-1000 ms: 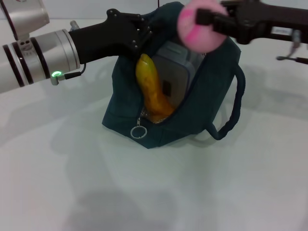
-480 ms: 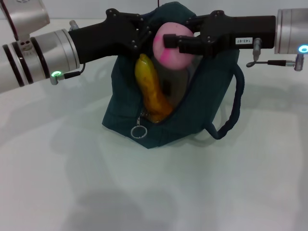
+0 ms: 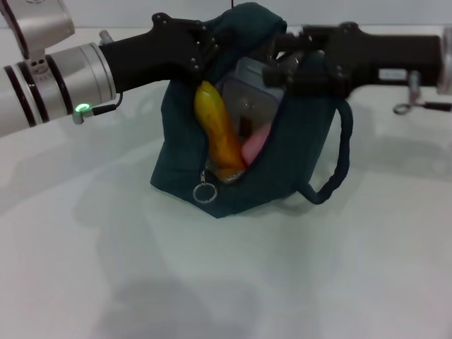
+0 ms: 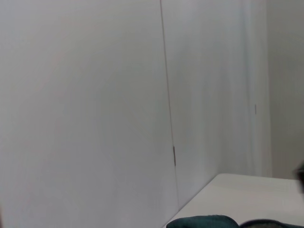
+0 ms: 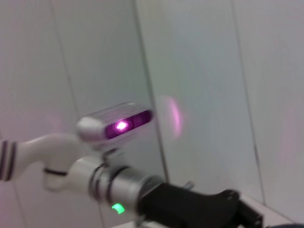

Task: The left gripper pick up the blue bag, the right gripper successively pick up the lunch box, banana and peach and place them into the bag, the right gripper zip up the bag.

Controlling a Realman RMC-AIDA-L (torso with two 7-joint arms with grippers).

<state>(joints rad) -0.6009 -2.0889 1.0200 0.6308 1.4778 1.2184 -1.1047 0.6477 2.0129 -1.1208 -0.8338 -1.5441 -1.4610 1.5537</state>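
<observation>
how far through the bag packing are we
Packing looks done: the lunch box, banana and peach all sit inside the open bag. The left gripper holds the bag's top edge up, and the right gripper is at the bag's mouth with nothing in it. Left: zipping up; the ring pull hangs at the low end of the zipper.

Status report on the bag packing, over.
Left gripper shut on blue bag. Right gripper open above its mouth. Peach, banana, lunch box inside. Zipper undone.
</observation>
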